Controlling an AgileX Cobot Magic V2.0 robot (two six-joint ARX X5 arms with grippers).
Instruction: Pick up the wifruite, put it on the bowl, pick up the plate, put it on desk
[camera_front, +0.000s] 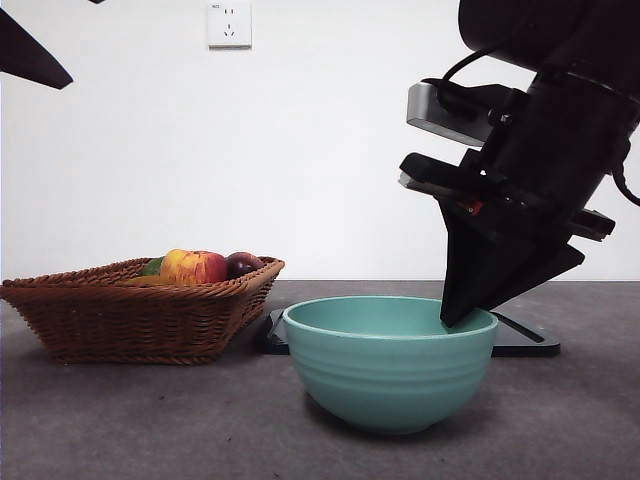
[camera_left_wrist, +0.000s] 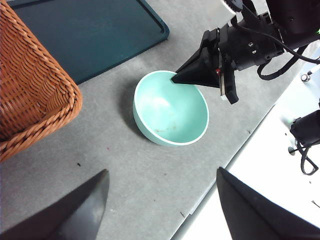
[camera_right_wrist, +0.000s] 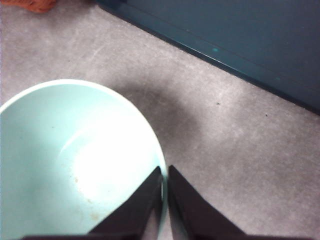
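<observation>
The bowl (camera_front: 390, 362) sits empty on the desk (camera_front: 130, 420), beside a wicker basket (camera_front: 140, 310) holding an apple (camera_front: 195, 266) and a dark purple fruit (camera_front: 243, 263). No wifruite can be made out. The right gripper (camera_right_wrist: 164, 175) pinches the bowl's rim between nearly closed jaws. The left gripper (camera_left_wrist: 160, 187) hangs spread above the desk's edge. A dark tray (camera_left_wrist: 95, 35) lies behind.

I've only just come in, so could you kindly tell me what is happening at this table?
The right pincer is down at the rim of the teal-green bowl, its jaws closed on the rim's edge. The bowl looks empty and stands on the grey desk. The wicker basket beside it holds an apple and a dark fruit. The left pincer waits open above the desk.
</observation>
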